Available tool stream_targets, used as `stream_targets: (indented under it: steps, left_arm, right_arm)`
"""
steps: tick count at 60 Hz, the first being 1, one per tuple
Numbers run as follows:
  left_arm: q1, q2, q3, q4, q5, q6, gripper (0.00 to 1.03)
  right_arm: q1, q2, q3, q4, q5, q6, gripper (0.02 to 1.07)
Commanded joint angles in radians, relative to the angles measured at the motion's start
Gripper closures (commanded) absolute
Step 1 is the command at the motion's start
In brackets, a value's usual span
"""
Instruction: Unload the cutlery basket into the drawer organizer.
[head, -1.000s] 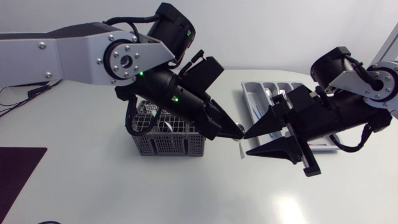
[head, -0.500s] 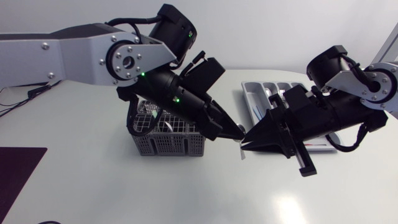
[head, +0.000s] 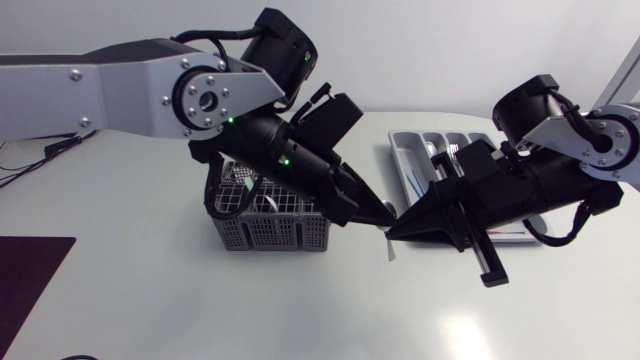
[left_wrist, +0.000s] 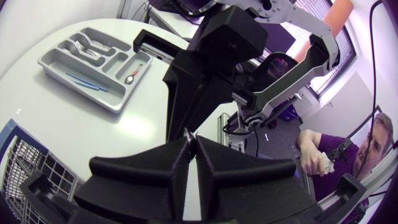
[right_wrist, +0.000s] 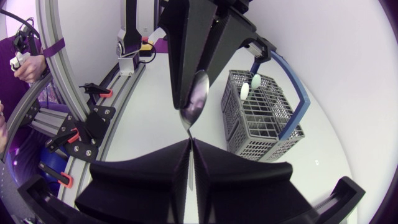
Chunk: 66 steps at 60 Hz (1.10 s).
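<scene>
The right gripper (head: 398, 230), wide open one second ago, has now closed on the handle of the spoon (right_wrist: 193, 106). The left gripper (head: 383, 214) clamps the spoon near its bowl, in the air above the surface (head: 300, 300). The handover seems half made. To the left stands the cutlery basket (head: 270, 232), and to the right the drawer organizer (head: 400, 152).
</scene>
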Motion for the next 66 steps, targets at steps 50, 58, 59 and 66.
stream_targets:
  steps: [50, 58, 59, 66]
  left_arm:
    - [0.286, -0.167, -0.042, -0.112, -0.299, 0.003, 0.05]
    - [0.282, -0.187, -0.109, -0.114, -0.409, 0.006, 0.05]
    - [0.281, -0.187, -0.115, -0.114, -0.418, 0.006, 0.05]
    - [0.273, -0.194, -0.16, -0.112, -0.495, 0.002, 0.05]
  right_arm:
    - [-0.451, -0.024, -0.132, 0.252, 0.2, -0.127, 1.01]
    - [-0.486, -0.021, -0.238, 0.479, 0.307, -0.118, 1.01]
    - [-0.488, -0.019, -0.25, 0.509, 0.316, -0.115, 1.01]
    - [-0.505, 0.002, -0.339, 0.697, 0.393, -0.117, 1.01]
